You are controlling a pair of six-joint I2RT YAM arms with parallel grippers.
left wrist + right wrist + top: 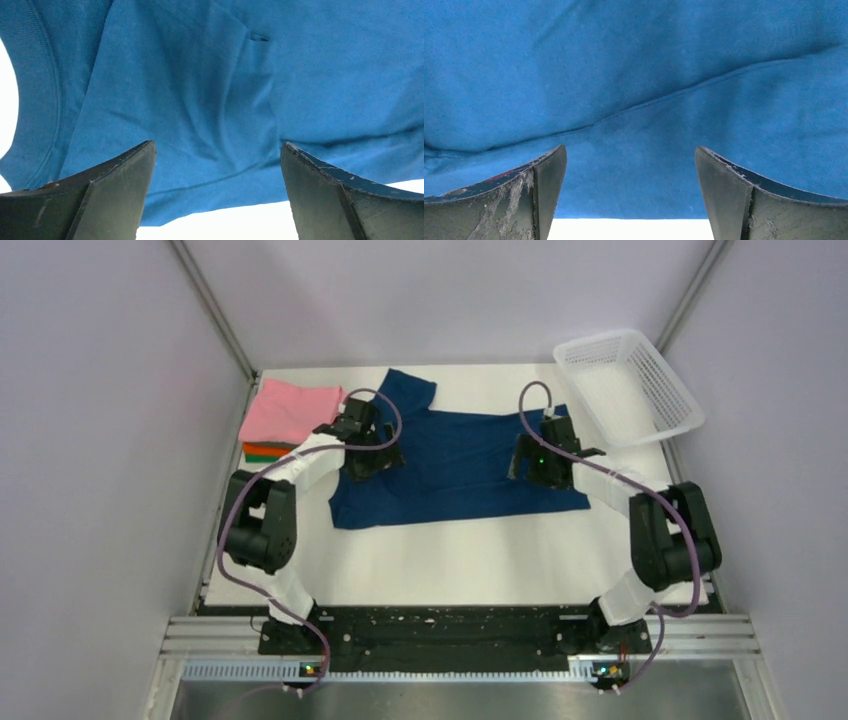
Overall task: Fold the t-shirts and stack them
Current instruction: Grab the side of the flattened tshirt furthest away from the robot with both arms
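Note:
A navy blue t-shirt (455, 455) lies spread on the white table, no print showing. My left gripper (372, 452) hangs open over its left part, near the collar; in the left wrist view the blue cloth (210, 100) fills the frame between the spread fingers (115, 195). My right gripper (537, 462) hangs open over the shirt's right part; the right wrist view shows the cloth (634, 100) and its near edge between the spread fingers (734, 200). A folded pink shirt (288, 410) tops an orange (262, 449) and a green one (266, 457) at far left.
A white mesh basket (628, 385) stands at the back right corner, tilted against the wall. White table (450, 560) lies bare in front of the shirt. Side walls close in left and right.

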